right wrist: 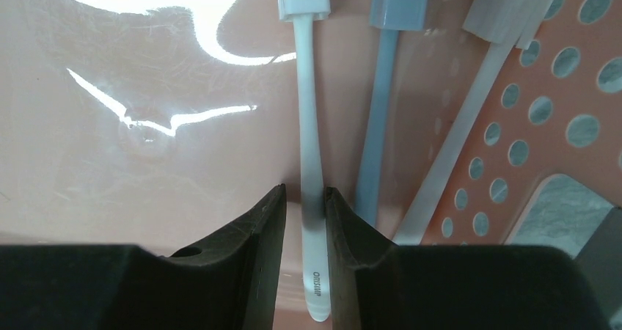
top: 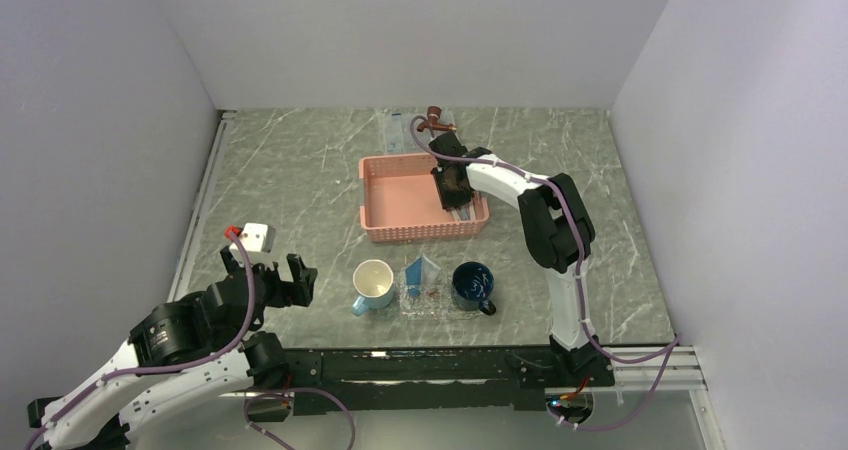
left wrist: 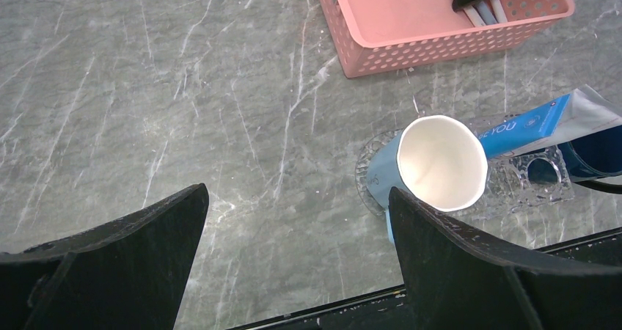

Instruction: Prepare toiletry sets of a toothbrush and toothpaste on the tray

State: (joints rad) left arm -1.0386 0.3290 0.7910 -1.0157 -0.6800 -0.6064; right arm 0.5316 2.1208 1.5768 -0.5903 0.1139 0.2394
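Observation:
My right gripper is down inside the pink lattice basket. In the right wrist view its jaws straddle the handle of a white toothbrush lying on the basket floor. The right finger touches it and a thin gap shows on the left. A pale blue toothbrush and a clear one lie beside it. A light-blue toothpaste tube leans in the small clear tray, also in the left wrist view. My left gripper is open and empty over bare table.
A light-blue cup with a white inside stands left of the small tray and a dark blue mug right of it. A larger clear tray and a brown object lie behind the basket.

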